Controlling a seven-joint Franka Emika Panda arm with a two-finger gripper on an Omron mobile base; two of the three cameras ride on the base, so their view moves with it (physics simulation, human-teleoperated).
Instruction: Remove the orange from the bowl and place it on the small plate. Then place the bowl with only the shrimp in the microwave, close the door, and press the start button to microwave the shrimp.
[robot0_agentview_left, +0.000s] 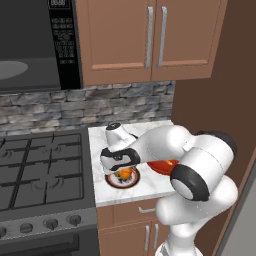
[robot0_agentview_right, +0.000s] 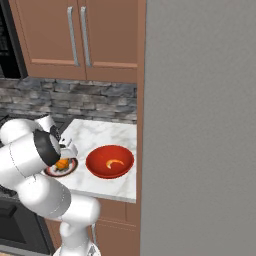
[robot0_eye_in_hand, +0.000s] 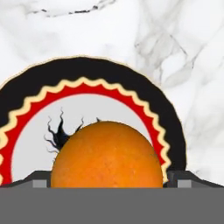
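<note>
Now, pincer (robot0_eye_in_hand: 107, 183): wide apart, tips flanking the orange (robot0_eye_in_hand: 107, 155), just above it.
Orange: on the plate (robot0_eye_in_hand: 131, 89).
Plate: on the marble bench (robot0_agentview_right: 102, 132), left of the bowl (robot0_agentview_right: 109, 161).
Bowl: holds the shrimp (robot0_agentview_right: 114, 163).
Around: stove (robot0_agentview_left: 40, 170), microwave (robot0_agentview_left: 37, 42), cabinets (robot0_agentview_left: 150, 37).
In the way: arm (robot0_agentview_left: 165, 145) hides most of the bowl.

The white arm (robot0_agentview_left: 200, 165) is folded low and reached forward to the left, with the wrist turned downward. The gripper (robot0_eye_in_hand: 107, 183) is pointed straight down, and its jaws are spread wide apart.
</note>
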